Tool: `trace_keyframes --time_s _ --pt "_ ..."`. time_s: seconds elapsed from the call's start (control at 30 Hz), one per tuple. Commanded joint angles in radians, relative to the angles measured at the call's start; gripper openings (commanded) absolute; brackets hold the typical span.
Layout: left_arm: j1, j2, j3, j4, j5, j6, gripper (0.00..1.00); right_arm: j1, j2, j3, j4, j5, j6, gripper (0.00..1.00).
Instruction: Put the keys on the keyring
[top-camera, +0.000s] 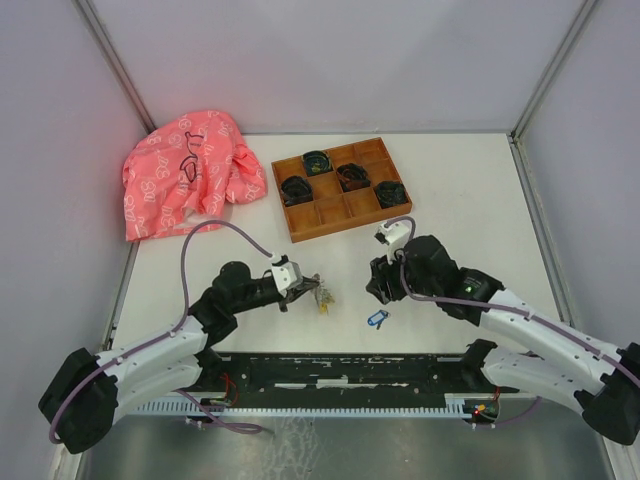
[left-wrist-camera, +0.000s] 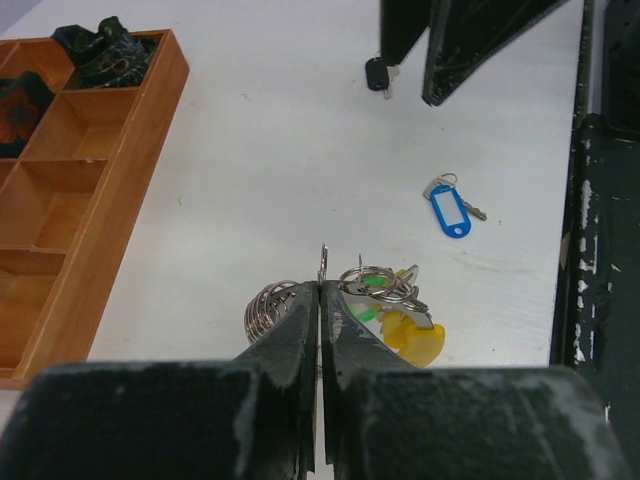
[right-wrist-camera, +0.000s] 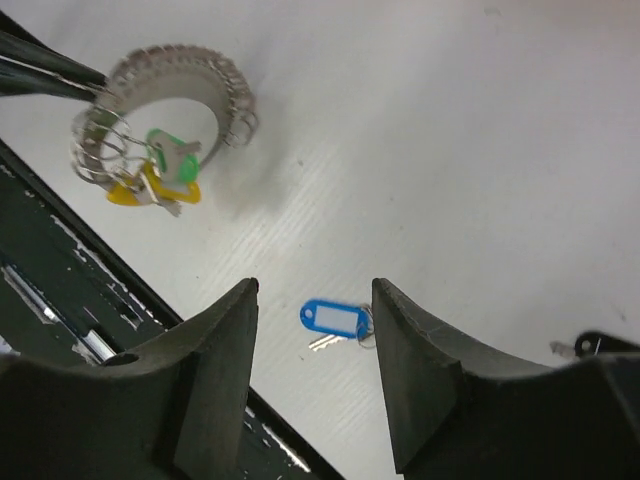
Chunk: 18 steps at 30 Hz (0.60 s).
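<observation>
Two small pieces needing care: judging the blue key (right-wrist-camera: 335, 320) and the black key (left-wrist-camera: 378, 74) as light, stiff and slick, lying flat on the table (top-camera: 450, 180), and favouring a pinch across each plastic head. Seeing the blue key at the lower middle of the right wrist view, below and between the spread fingers of the right gripper (right-wrist-camera: 315, 295), apparently untouched. Finding the keyring (right-wrist-camera: 180, 85), thin and springy, at upper left, being clamped by the closed left gripper (left-wrist-camera: 320, 300).
</observation>
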Motion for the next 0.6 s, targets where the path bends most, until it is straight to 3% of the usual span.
trace_keyframes --time_s 0.0,0.27,0.57 --pt "0.006 0.001 0.073 -0.006 -0.080 -0.070 0.03 0.001 0.056 0.051 -0.214 0.154 0.187 0.57" --pt "0.006 0.014 0.116 -0.106 -0.164 -0.068 0.03 0.006 0.192 0.014 -0.259 0.226 0.404 0.56" --pt "0.006 0.047 0.162 -0.185 -0.173 -0.043 0.03 0.006 0.266 -0.071 -0.187 0.210 0.574 0.51"
